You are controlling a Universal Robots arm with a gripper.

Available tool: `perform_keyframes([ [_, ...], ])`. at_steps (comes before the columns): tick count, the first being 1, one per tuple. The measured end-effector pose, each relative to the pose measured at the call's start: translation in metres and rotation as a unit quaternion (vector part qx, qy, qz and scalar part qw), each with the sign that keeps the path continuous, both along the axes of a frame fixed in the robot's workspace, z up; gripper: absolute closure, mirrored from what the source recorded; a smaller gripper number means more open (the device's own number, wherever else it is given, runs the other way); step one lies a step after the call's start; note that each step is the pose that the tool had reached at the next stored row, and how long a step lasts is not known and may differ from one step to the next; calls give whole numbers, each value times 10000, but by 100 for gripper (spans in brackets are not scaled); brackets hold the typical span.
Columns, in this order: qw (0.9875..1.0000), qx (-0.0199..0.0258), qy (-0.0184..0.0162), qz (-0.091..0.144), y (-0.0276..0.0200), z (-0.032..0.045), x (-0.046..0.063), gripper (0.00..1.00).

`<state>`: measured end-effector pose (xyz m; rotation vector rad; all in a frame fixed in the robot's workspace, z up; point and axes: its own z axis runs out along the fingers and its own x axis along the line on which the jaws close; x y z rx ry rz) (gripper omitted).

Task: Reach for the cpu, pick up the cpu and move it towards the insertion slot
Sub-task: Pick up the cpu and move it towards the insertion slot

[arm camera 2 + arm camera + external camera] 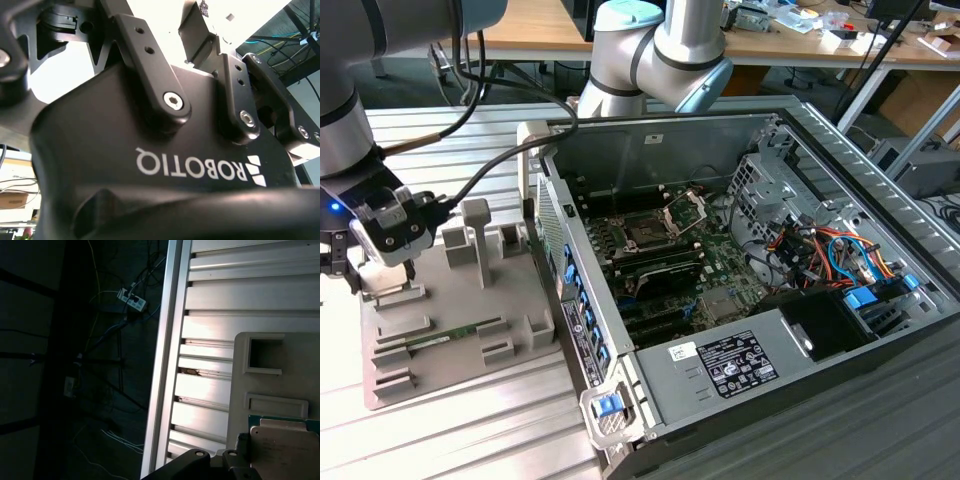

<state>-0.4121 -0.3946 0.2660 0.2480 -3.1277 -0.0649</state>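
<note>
In the first wrist view the cpu [284, 444] is a flat silvery square with a thin green rim. It is held above the light grey holder tray [295, 385], between the dark fingertips [239, 452]. In the exterior view my gripper [380, 278] hangs closed on the cpu just above the tray's end on the exterior view's left. It holds the cpu. The insertion slot [645, 232] is a dark square socket on the motherboard inside the open computer case, and its silver hinged frame [685, 210] is flipped up.
The tray [470, 300] carries a long green memory stick [450, 335] and upright grey posts [477, 235]. The case's side wall [570, 290] stands between tray and motherboard. Black cables [490, 150] trail from the wrist. The slatted metal table edge [162, 365] drops to dark floor.
</note>
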Motion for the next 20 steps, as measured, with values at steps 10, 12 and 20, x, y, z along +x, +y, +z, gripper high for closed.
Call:
perform_keyframes([
  [10, 10000, 0, 0, 0, 0, 25, 0, 45],
  [12, 10000, 0, 0, 0, 0, 32, 0, 45],
  [20, 10000, 0, 0, 0, 0, 58, 0, 45],
])
